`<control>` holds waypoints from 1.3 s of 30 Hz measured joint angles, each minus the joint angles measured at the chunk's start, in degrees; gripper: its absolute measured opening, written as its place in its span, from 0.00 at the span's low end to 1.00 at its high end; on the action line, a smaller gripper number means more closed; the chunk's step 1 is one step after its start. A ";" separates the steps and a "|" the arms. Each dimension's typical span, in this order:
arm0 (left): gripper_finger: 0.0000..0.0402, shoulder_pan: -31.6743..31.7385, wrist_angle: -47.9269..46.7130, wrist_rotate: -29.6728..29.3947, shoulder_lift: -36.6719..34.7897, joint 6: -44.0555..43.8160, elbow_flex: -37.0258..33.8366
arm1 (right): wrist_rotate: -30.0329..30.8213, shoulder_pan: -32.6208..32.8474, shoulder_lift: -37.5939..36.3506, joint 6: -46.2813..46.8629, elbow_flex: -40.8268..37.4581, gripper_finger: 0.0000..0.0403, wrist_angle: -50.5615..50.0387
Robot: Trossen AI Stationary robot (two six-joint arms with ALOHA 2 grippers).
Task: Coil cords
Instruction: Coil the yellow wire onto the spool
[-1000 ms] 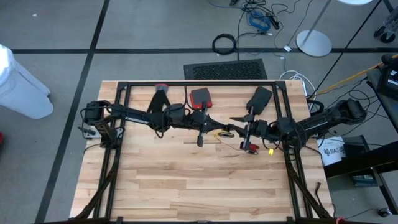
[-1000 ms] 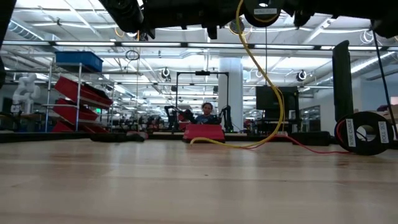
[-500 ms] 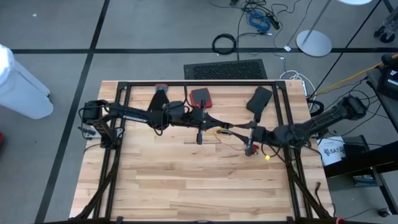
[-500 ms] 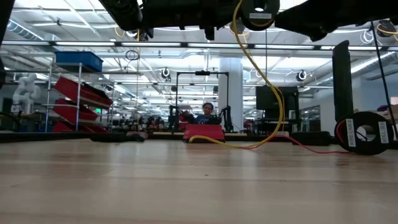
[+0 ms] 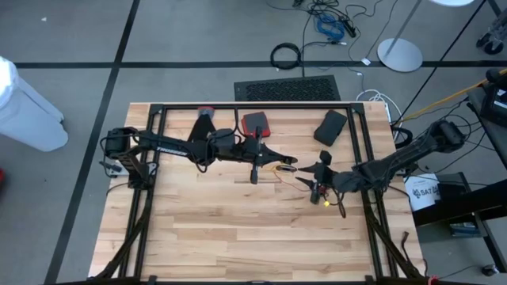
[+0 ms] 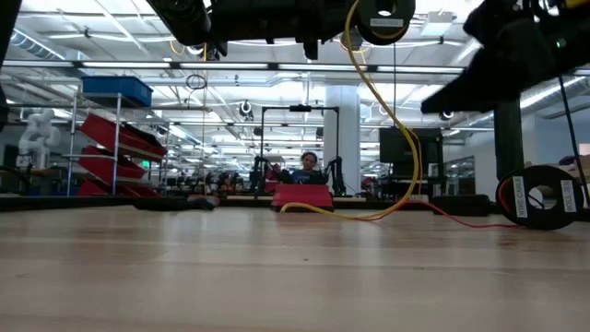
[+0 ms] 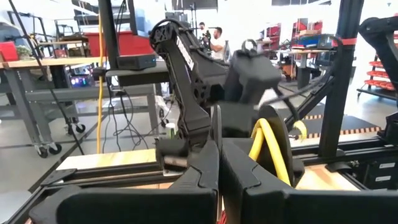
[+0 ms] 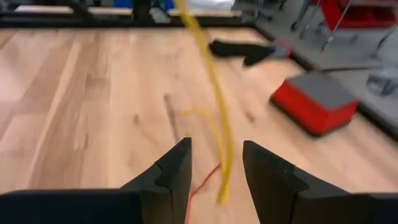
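Note:
A long yellow cord hangs from my left gripper, which is held level above the table's middle, and sags to the wood near a red block. A small yellow coil sits at that gripper's tip. My right gripper is open low over the table, just right of the left one. Its fingers stand on either side of the hanging yellow cord, and I cannot tell whether they touch it. A thin red cord lies on the wood. The short black cord does not show. My left gripper is shut, fingers level and pointing toward the table's right. A loop of the yellow cord arches over one finger beside the closed tips. The fingers themselves hide whether the cord is also pinched between them. The rest hangs slack below, its lower run on the table.
A red block, a black pad and a black piece with a red end lie along the far edge. A black ring with white labels stands at the low view's right. The table's near half is bare wood.
My right gripper has come down and moved toward the near edge, tipping from nearly level to somewhat downward. It has swung clear of the black pad and its fingers now stand around the hanging yellow cord. The left arm and the cord have kept still.

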 joint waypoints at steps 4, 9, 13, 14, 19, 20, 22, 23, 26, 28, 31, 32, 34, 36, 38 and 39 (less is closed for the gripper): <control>0.00 0.00 0.00 -0.02 0.02 -0.18 0.00 | -0.05 -0.02 3.55 2.83 -3.32 0.32 5.87; 0.00 -0.01 -0.06 -0.09 0.02 -0.34 0.00 | -0.04 -0.07 8.15 3.57 -7.73 0.32 18.93; 0.00 -0.04 -0.09 -0.09 0.04 -0.36 0.00 | 0.14 -1.33 12.21 4.34 -8.65 0.32 22.43; 0.00 -0.04 -0.09 -0.10 0.04 -0.36 0.00 | 0.18 -1.78 13.30 4.50 -8.65 0.32 23.00; 0.00 -0.04 -0.06 -0.11 0.04 -0.38 0.00 | 0.22 -4.47 19.19 3.07 -8.68 0.32 29.80; 0.00 -0.04 -0.06 -0.11 0.07 -0.40 0.00 | 0.24 -5.03 20.22 2.64 -8.69 0.32 31.23; 0.00 -0.04 -0.12 -0.11 0.07 -0.42 0.00 | 0.16 -5.90 22.22 1.62 -8.69 0.32 34.10; 0.00 -0.04 -0.14 -0.11 0.07 -0.42 0.00 | -0.09 -6.33 23.09 1.16 -8.69 0.32 35.33; 0.00 -0.04 -0.32 -0.12 0.07 -0.42 0.00 | -0.23 -7.20 25.09 0.99 -8.69 0.28 37.91; 0.00 -0.04 -0.83 -0.13 0.07 -0.42 0.00 | -0.14 -7.23 25.62 1.12 -8.69 0.21 37.91; 0.00 -0.04 -2.28 -0.13 0.11 -0.40 0.00 | 0.11 -7.13 25.74 1.07 -8.69 0.09 37.90; 0.00 -0.04 -2.73 -0.13 0.11 -0.38 0.00 | 0.15 -7.08 25.74 1.05 -8.69 0.05 37.88; 0.00 -0.04 -3.37 -0.13 0.11 -0.38 0.00 | 0.24 -7.08 25.74 1.05 -8.69 0.02 37.89; 0.00 -0.04 -3.95 -0.13 0.11 -0.34 0.00 | 0.24 -7.08 25.74 1.05 -8.69 0.03 37.88; 0.00 -0.04 -4.78 -0.13 0.11 -0.17 0.00 | 0.27 -7.08 25.74 1.13 -8.69 0.03 37.88; 0.00 -0.02 -5.20 -0.13 0.11 -0.15 0.00 | 0.28 -7.08 25.74 1.42 -8.69 0.03 37.88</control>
